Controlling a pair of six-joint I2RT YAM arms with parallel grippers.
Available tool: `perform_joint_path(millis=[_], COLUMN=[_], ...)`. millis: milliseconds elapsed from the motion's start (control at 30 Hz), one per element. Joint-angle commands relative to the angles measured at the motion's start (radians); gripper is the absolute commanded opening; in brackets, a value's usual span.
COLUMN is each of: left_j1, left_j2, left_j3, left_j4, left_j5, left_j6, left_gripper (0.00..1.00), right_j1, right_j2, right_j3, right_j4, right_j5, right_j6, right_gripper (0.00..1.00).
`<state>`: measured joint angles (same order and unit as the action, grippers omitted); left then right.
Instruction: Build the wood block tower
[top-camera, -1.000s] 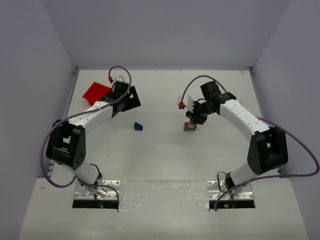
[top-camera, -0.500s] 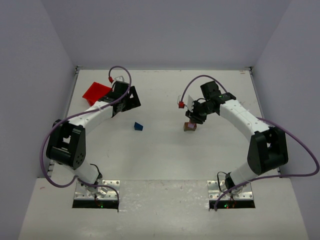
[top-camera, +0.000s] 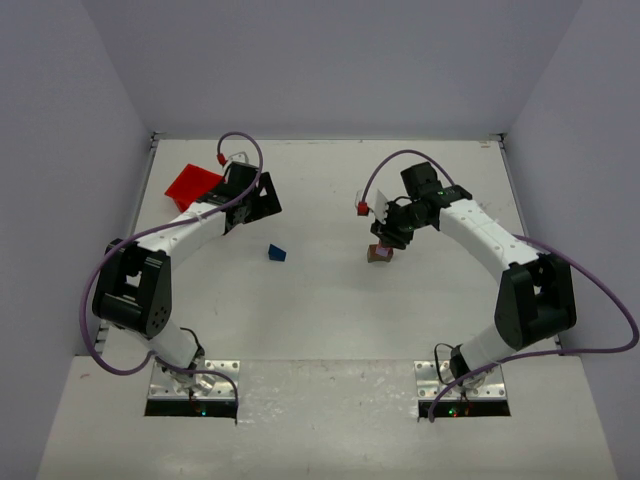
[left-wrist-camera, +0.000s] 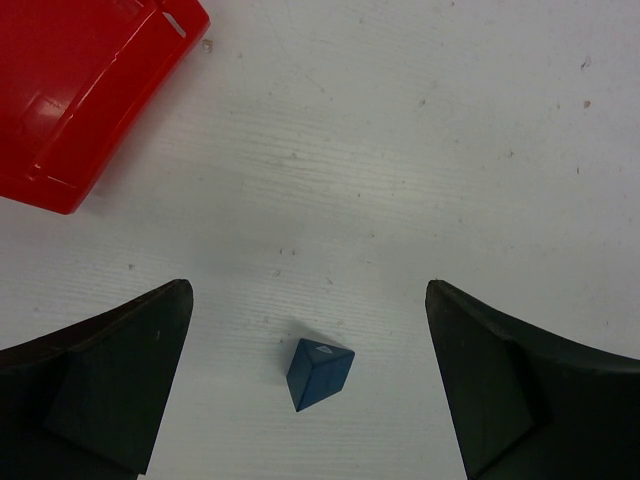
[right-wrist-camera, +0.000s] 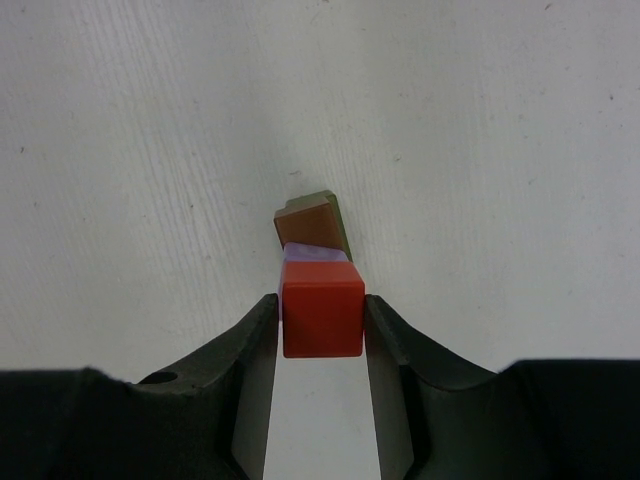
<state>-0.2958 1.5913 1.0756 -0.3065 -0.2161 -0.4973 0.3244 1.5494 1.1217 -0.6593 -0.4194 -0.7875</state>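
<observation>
In the right wrist view my right gripper (right-wrist-camera: 322, 310) is shut on an orange-red block (right-wrist-camera: 321, 320). The block sits on top of a lilac block (right-wrist-camera: 315, 253), which rests on a brown block (right-wrist-camera: 310, 218). This small stack (top-camera: 380, 254) stands right of the table's middle, under the right gripper (top-camera: 388, 236). A dark blue wedge (left-wrist-camera: 320, 372) lies alone on the table between the wide-open fingers of my left gripper (left-wrist-camera: 308, 295). The gripper hovers above it without touching. In the top view the wedge (top-camera: 277, 253) lies just in front of the left gripper (top-camera: 255, 200).
A red plastic bin (top-camera: 192, 184) lies at the back left, just left of the left gripper; its corner shows in the left wrist view (left-wrist-camera: 80, 90). Purple walls surround the white table (top-camera: 320, 320).
</observation>
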Motion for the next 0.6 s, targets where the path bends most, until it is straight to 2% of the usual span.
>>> perform_joint_path(millis=[0, 333, 567], left_j1=[-0.009, -0.009, -0.009], left_j2=[0.006, 0.007, 0.008], left_j3=[0.038, 0.037, 0.038], left_j4=[0.030, 0.029, 0.028], left_j5=[0.007, 0.006, 0.004], left_j6=[0.011, 0.011, 0.009], left_gripper=[1.00, 1.00, 1.00], right_j1=[0.005, 0.004, 0.005], right_j2=[-0.028, -0.043, -0.050], right_j3=[0.004, 0.008, 0.011], right_j4=[0.026, 0.028, 0.017], right_j5=[-0.007, 0.017, 0.015], right_j6=[0.031, 0.082, 0.115], right_gripper=[0.35, 0.27, 0.27])
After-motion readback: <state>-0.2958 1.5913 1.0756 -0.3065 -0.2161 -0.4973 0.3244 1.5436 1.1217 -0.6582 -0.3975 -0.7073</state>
